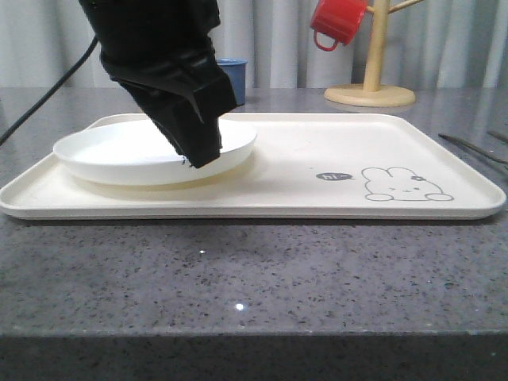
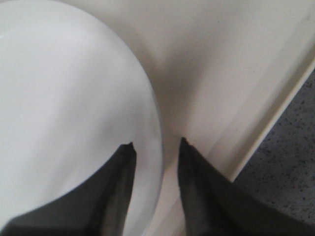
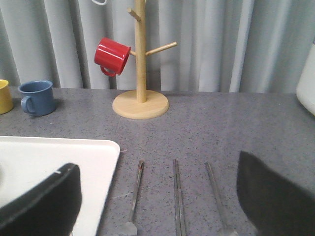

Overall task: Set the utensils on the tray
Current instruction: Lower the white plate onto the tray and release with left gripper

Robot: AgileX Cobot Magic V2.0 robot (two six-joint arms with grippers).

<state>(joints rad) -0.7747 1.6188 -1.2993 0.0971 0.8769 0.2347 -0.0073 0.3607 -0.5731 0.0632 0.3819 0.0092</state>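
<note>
The cream tray [image 1: 317, 198] with a grey rabbit drawing lies across the table. My left gripper [image 1: 201, 157] hangs low over the tray's left part, at the rim of a white plate [image 1: 103, 151]. In the left wrist view it [image 2: 156, 142] is open, one finger over the plate [image 2: 64, 98] and the other over the bare tray [image 2: 221, 73]. Three utensils lie side by side on the grey table right of the tray: a fork [image 3: 135, 189], chopsticks [image 3: 177, 196] and a spoon [image 3: 216, 196]. My right gripper [image 3: 155, 162] is wide open above them, holding nothing.
A wooden mug tree [image 1: 371, 83] with a red mug [image 1: 337, 22] stands behind the tray, and a blue mug [image 1: 232, 75] sits at the back. The right wrist view also has a yellow mug [image 3: 4, 96] beside the blue mug [image 3: 37, 97].
</note>
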